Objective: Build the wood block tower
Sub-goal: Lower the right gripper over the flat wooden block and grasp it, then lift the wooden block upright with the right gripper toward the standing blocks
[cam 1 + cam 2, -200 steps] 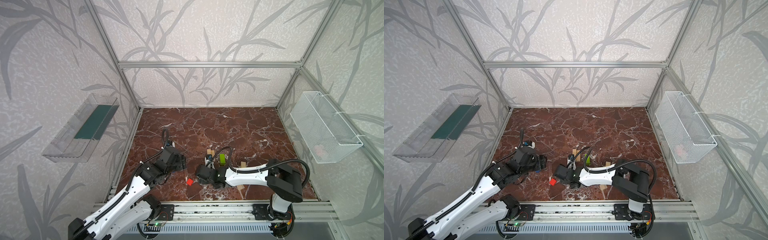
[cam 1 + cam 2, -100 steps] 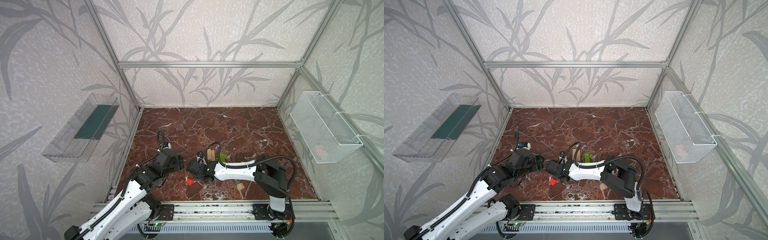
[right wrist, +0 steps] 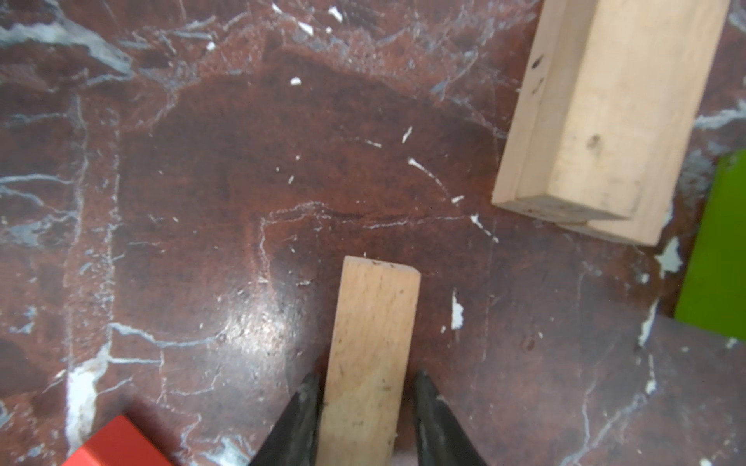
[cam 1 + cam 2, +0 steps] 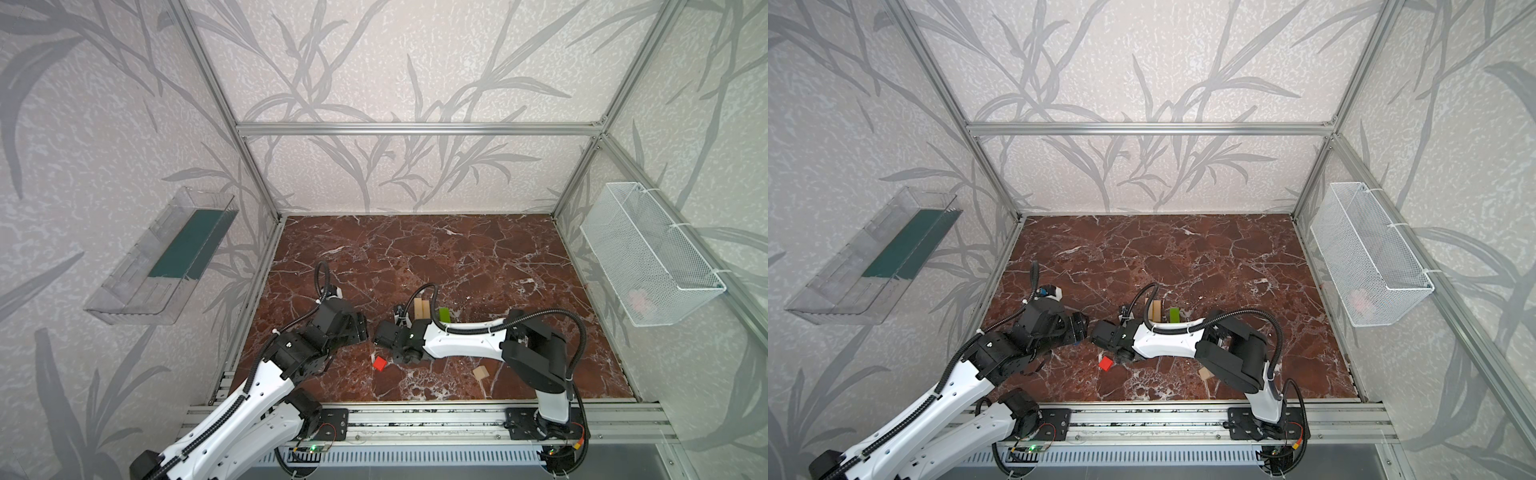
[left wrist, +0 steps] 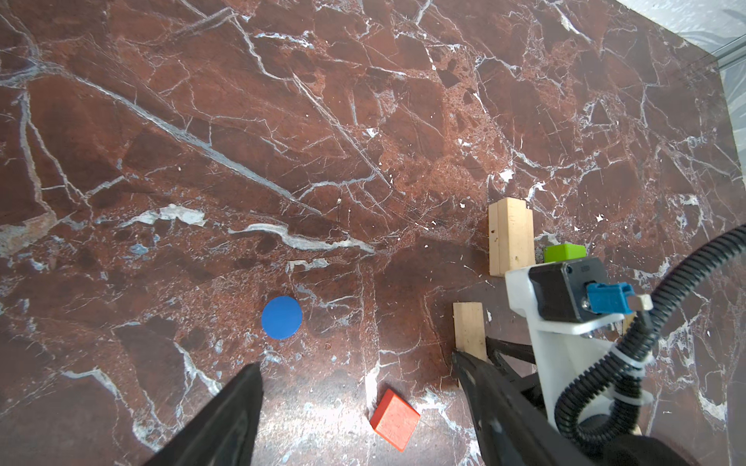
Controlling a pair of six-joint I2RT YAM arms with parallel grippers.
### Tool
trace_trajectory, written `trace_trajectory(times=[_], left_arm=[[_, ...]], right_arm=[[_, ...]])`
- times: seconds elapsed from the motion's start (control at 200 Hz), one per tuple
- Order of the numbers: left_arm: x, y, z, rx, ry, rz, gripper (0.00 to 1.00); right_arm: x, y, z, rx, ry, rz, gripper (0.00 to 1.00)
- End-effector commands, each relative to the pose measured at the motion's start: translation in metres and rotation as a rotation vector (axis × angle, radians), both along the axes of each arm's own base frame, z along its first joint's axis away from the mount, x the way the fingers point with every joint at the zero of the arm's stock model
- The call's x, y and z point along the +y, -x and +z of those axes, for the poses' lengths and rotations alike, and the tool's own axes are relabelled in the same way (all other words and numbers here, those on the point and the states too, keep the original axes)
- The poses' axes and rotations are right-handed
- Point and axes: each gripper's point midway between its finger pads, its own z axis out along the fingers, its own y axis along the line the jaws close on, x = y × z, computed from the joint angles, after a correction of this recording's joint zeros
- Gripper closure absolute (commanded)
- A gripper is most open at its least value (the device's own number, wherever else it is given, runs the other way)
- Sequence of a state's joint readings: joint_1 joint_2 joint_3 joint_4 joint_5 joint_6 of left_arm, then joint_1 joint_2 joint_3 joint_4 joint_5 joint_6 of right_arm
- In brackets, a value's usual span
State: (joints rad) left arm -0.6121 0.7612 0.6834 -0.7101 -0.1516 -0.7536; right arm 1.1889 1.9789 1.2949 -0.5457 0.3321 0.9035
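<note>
Above the red-brown marble tabletop (image 4: 457, 249), the left gripper (image 5: 355, 361) hangs with jaws spread wide. The right gripper (image 3: 363, 375) straddles a pale natural-wood rectangular bar (image 3: 375, 318) lying flat, fingers close at both sides; whether they pinch it, I cannot tell. A red wooden block (image 5: 395, 419) and a flat blue disc (image 5: 281, 317) lie near.

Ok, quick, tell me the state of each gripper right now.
Left gripper: open, holding nothing.
Right gripper: closing on the pale wood bar.
</note>
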Motion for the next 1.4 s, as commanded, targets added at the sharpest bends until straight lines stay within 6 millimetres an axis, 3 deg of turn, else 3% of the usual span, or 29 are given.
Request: trace_trajectory(times=[0.0, 0.705, 1.045, 1.395], left_arm=[[0.002, 0.001, -0.004, 0.013, 0.000, 0.014, 0.19], [0.002, 0.000, -0.006, 0.018, -0.004, 0.021, 0.19], [0.003, 0.001, 0.003, 0.003, 0.000, 0.016, 0.19], [-0.010, -0.001, 0.012, -0.006, 0.040, -0.044, 0.19]], right_arm=[[-0.007, -0.006, -0.007, 0.009, 0.045, -0.004, 0.61], [0.002, -0.014, -0.012, 0.020, 0.044, 0.046, 0.73], [0.007, -0.012, 0.026, -0.006, -0.051, 0.065, 0.79], [-0.018, -0.009, 0.074, -0.083, -0.136, 0.037, 0.81]])
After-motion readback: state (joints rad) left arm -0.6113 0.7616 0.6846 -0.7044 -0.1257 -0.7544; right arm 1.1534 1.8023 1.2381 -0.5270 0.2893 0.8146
